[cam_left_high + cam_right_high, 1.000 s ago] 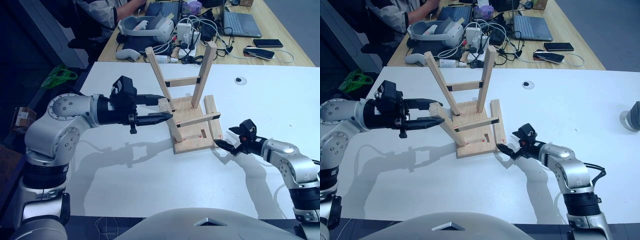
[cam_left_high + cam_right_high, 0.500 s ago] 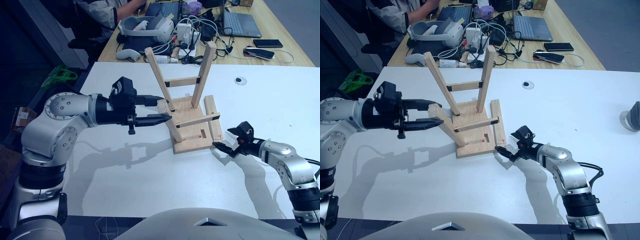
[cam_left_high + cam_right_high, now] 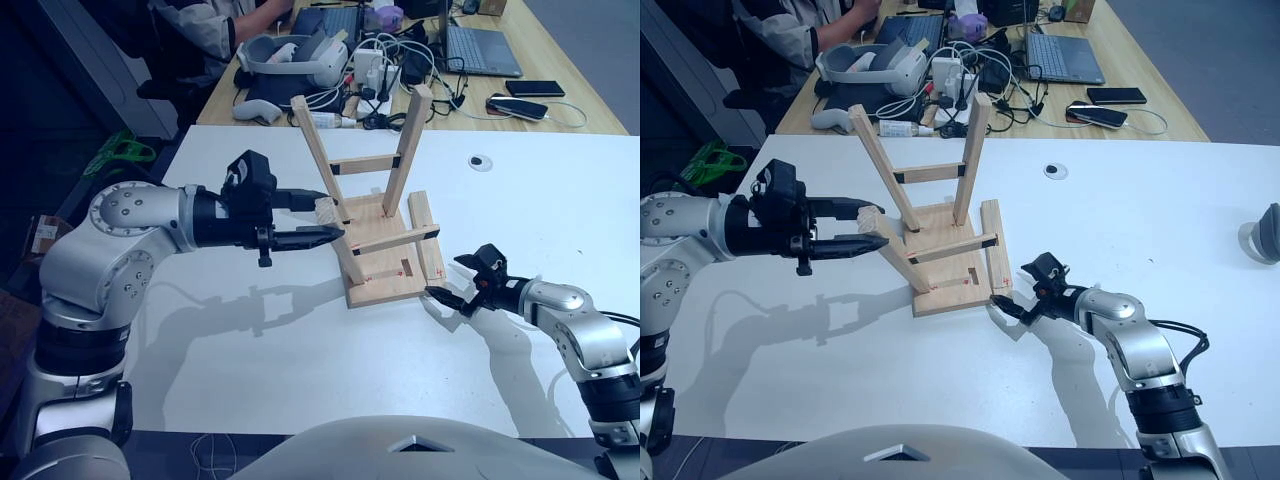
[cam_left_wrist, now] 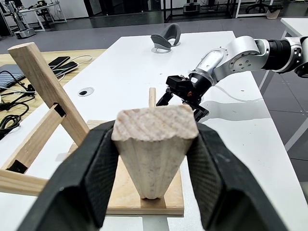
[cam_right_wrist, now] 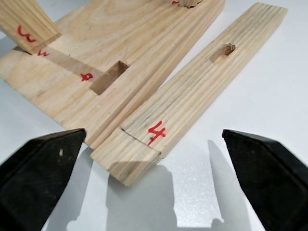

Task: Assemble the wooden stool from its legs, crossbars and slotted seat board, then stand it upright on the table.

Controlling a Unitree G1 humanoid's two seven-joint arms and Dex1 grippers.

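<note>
The stool stands upside down on its slotted seat board (image 3: 378, 222) in the middle of the white table. Two legs (image 3: 408, 150) rise at the back, joined by a crossbar (image 3: 360, 163). A third leg (image 3: 345, 258) leans at the front left. My left gripper (image 3: 332, 213) is shut on that leg's top end (image 4: 154, 144). A loose leg (image 3: 420, 208) marked 4 lies flat along the board's right edge. My right gripper (image 3: 450, 278) stands open at table height, its fingers (image 5: 38, 178) on either side of this leg's near end (image 5: 192, 91), not touching it. An empty slot (image 5: 109, 77) lies beside it.
A small round cap (image 3: 482, 160) lies on the table behind the stool, and a grey object (image 3: 1262, 232) sits at the far right edge. The wooden desk (image 3: 560, 60) behind holds laptops, a headset, cables and phones. Bare table lies in front.
My right gripper has sunk a little at the near end of the loose leg. The left gripper keeps its hold on the leaning leg, hardly moved.
</note>
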